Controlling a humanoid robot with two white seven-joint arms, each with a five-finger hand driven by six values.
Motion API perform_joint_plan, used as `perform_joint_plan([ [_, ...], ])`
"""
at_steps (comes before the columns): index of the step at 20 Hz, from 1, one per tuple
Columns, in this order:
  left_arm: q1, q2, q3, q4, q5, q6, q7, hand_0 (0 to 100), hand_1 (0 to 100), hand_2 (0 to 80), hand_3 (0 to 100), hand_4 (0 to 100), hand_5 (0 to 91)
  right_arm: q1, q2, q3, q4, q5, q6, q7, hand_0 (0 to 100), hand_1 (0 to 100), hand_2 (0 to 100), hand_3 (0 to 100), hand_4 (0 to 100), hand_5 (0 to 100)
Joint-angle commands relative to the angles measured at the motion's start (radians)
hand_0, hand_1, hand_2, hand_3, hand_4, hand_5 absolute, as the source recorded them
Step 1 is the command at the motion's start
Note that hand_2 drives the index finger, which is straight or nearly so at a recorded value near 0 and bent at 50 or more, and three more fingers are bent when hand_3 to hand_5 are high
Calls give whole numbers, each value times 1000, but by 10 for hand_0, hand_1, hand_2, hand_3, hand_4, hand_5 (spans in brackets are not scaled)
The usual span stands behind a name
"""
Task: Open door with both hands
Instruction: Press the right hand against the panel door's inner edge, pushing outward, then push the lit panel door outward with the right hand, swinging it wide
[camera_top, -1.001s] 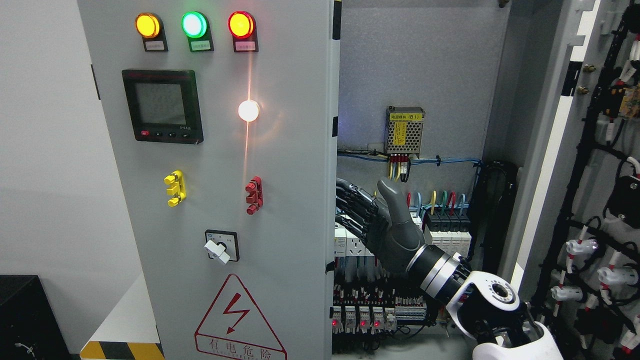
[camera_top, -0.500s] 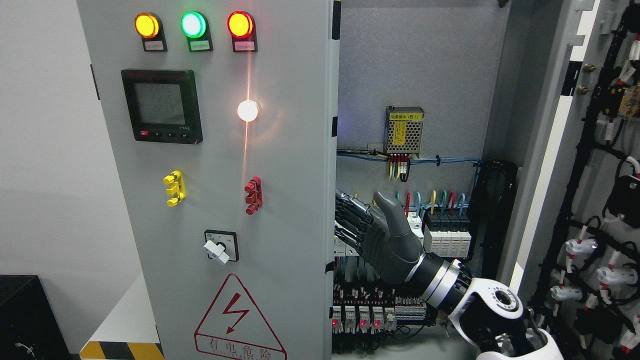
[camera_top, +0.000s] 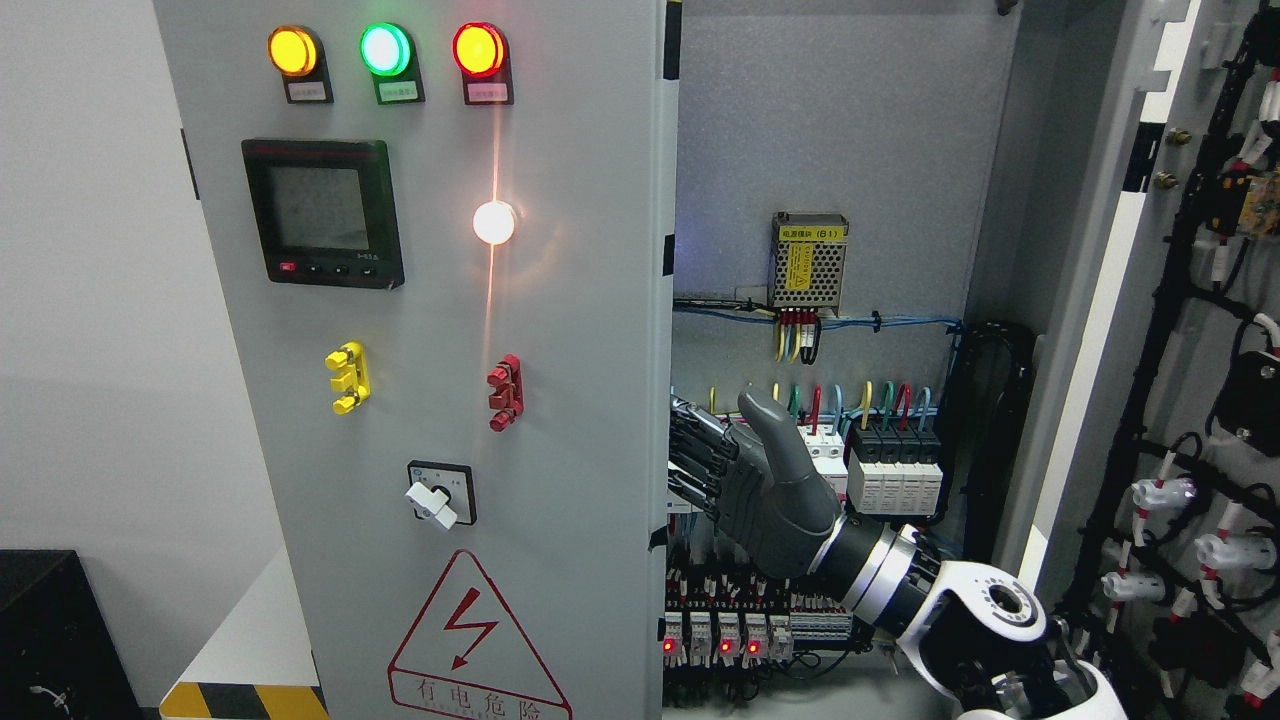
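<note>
our right hand (camera_top: 745, 470) reaches in from the lower right, fingers (camera_top: 700, 455) extended and loosely flat, thumb up, holding nothing. they lie just beside the inner edge of the left door (camera_top: 560, 420), and we cannot tell whether they touch it. that door stands at the picture's left and hangs a little ajar, its free edge in front of the open cabinet. our left hand is out of sight.

to do this step well, we judge we should hook the fingertips behind the door's edge at about this height and sweep outward to the left, keeping the palm flat so nothing snags, and following the door's arc rather than pushing straight.

the door face carries three lamps (camera_top: 384, 50), a meter (camera_top: 322, 212), yellow and red clips and a rotary switch (camera_top: 438, 494); we should avoid knocking any of them. close behind the hand sit rows of breakers (camera_top: 890, 465) with coloured wires (camera_top: 850, 395), and lower terminals showing red lights. these look the main hazard: a finger drifting inward could catch a wire. the right door (camera_top: 1200, 400) is already swung wide, with cabling on its inner side.
</note>
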Motion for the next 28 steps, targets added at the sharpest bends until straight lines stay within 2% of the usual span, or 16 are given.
perform_joint_plan([
  [1,0,0,23,21,0,-6,0,0,0,0,0,0,0,1,-1,30,-25,0,1,21,0,0,0,0,0,0],
  [7,0,0,23,21,0,-6,0,0,0,0,0,0,0,4,0,35,-28,0,1,36,0,0,0,0,0,0],
  [11,0,0,23,21,1,-6,0,0,0,0,0,0,0,5,-1,35,-41,0,1,95,0,0,0,0,0,0],
  [15,0,0,23,21,1,-5,0,0,0,0,0,0,0,13,-3,72,-61,-25,1,108,0,0,0,0,0,0],
  [17,0,0,23,21,0,-6,0,0,0,0,0,0,0,22,-6,87,-71,-81,7,141,0,0,0,0,0,0],
  [21,0,0,23,21,0,-5,0,0,0,0,0,0,0,38,-9,96,-78,-88,15,147,0,0,0,0,0,0],
  [26,1,0,23,21,0,-5,0,0,0,0,0,0,0,44,-29,139,-105,-95,16,151,0,0,0,0,0,0],
  [28,0,0,23,21,0,-6,0,0,0,0,0,0,0,51,-32,142,-117,-106,42,153,0,0,0,0,0,0],
])
